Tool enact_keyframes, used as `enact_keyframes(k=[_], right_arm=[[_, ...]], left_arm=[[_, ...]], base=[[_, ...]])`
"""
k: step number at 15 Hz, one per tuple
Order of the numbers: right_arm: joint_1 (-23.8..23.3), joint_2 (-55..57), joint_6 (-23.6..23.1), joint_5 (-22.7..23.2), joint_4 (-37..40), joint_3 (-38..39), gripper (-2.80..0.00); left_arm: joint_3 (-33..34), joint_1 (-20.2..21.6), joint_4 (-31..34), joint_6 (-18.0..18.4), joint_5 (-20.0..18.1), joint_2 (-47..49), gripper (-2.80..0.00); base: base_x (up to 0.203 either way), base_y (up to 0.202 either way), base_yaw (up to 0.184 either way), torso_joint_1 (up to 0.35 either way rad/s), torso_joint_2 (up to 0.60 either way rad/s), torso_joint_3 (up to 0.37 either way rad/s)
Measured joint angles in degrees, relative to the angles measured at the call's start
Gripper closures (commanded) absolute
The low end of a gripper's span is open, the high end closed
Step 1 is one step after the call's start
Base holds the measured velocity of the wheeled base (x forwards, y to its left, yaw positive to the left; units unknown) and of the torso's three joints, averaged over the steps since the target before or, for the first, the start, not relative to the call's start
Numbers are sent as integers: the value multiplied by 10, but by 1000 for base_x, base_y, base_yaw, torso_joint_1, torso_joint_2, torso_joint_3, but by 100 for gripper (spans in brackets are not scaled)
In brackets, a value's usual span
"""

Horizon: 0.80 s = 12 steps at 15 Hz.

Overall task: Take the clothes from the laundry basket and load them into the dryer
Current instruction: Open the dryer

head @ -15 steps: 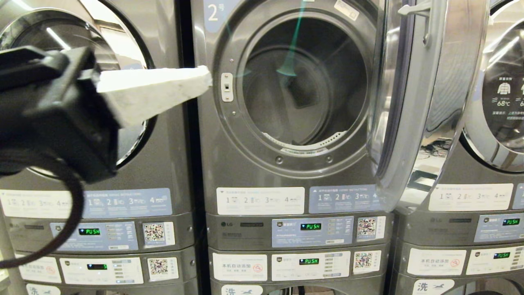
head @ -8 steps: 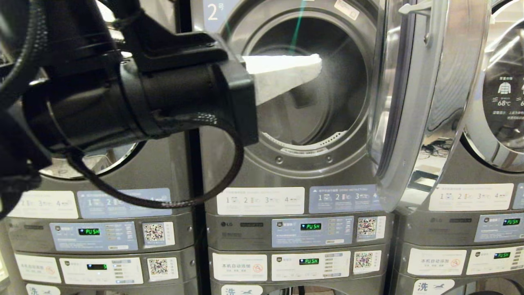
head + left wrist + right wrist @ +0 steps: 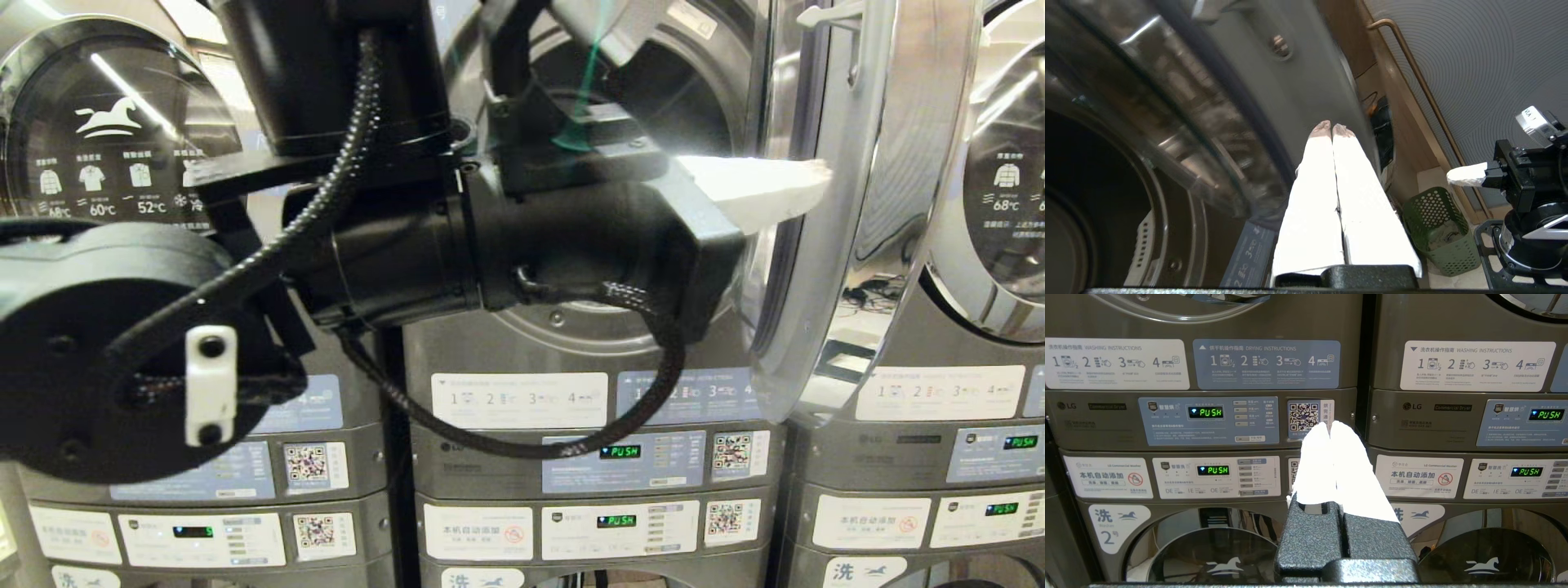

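Risk: left gripper (image 3: 804,196), jaws pressed together and empty, tips near the dryer door (image 3: 865,204); a knock could swing it. Right gripper (image 3: 1331,433) likewise closed, empty.

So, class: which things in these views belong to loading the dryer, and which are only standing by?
Belong to the job:
- dryer, door open
- laundry basket on the floor
- left gripper, shut and empty, by the door

Standing by:
- neighbouring dryers
- washers below
- right gripper, shut, parked
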Motion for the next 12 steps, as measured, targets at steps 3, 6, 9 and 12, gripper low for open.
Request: enact_keyframes(k=[3, 6, 9, 12], right_arm=[[0, 0, 0, 0, 0, 0, 0], [0, 0, 1, 1, 0, 0, 0], [0, 0, 1, 0, 0, 0, 0], [0, 0, 4, 1, 0, 0, 0]], left_arm=[[-59, -34, 2, 1, 5, 44, 0], [-146, -85, 5, 1, 19, 104, 0], [-230, -142, 23, 1, 32, 169, 0], [-291, -164, 45, 6, 42, 222, 0]], base=[[0, 0, 0, 0, 0, 0], [0, 0, 0, 0, 0, 0], [0, 0, 0, 0, 0, 0], [0, 0, 0, 0, 0, 0]])
